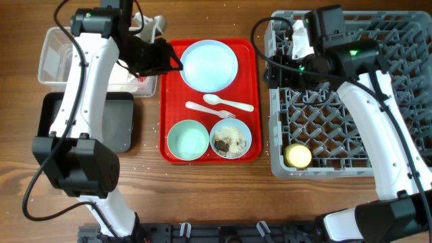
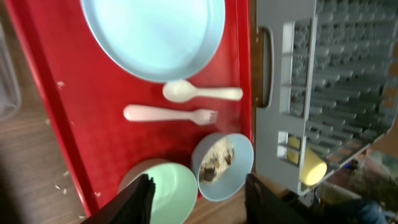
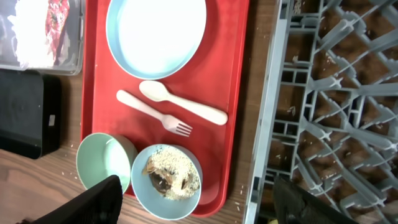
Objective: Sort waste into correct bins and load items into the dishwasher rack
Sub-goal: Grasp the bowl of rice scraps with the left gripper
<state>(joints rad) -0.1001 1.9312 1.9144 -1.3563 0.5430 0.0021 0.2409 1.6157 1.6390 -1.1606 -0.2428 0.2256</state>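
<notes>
Here, both arms reach in over the table with jaws spread and empty.

The left arm stretches up past the black tray [image 1: 125, 125]. The left gripper [image 2: 198, 183] hangs over the left edge of the red tray [image 1: 173, 98], beside the clear tub [image 1: 54, 61], fingers apart with nothing between them. The right arm bends across the dishwasher rack [image 1: 351, 128] to the middle of its left side, and the right gripper [image 3: 198, 182] is wide open and holds nothing. On the red tray lie the plate [image 1: 209, 65], spoon [image 1: 226, 102], fork [image 1: 206, 109], an empty bowl [image 1: 187, 140] and a second bowl [image 1: 248, 143] holding food scraps [image 1: 229, 140]. The yellow cup [image 1: 298, 156] sits in the rack's near left corner. The wrapper [image 3: 57, 15] and napkin [image 3: 25, 28] lie in the tub.
</notes>
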